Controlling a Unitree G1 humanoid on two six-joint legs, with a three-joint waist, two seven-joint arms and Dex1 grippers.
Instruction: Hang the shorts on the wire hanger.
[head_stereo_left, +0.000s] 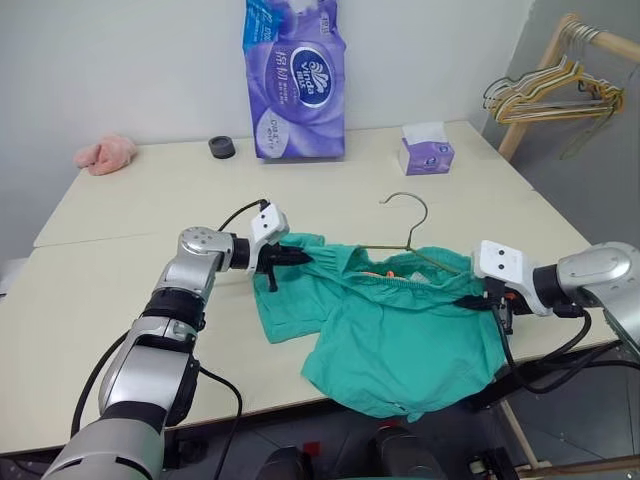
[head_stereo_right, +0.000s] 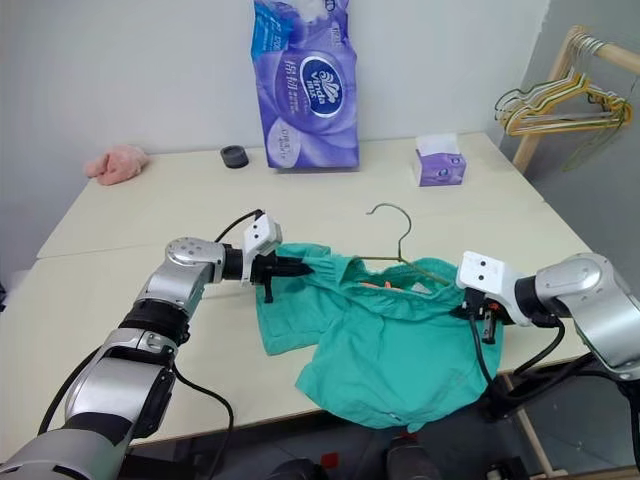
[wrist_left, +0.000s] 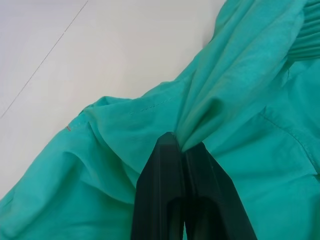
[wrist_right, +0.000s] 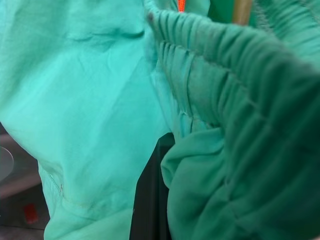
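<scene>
- Teal fabric of the shorts (head_stereo_left: 395, 335) lies at the table's (head_stereo_left: 130, 210) front edge, one leg drooping off it, the wire hanger (head_stereo_left: 405, 235) lying partly under the waistband.
- My left gripper (head_stereo_left: 293, 257) pinches the waistband's left end; my right gripper (head_stereo_left: 478, 301) is clamped on its right end (fabric bunched between its fingers).
- I'd judge the trick is pulling the waistband taut and level, then easing it over the hanger's arms without dragging the hanger.

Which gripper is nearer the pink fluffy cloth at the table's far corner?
Left. The left gripper grips the shorts at their end on the pink cloth's side; the right gripper grips the opposite end, far across the table.
</scene>
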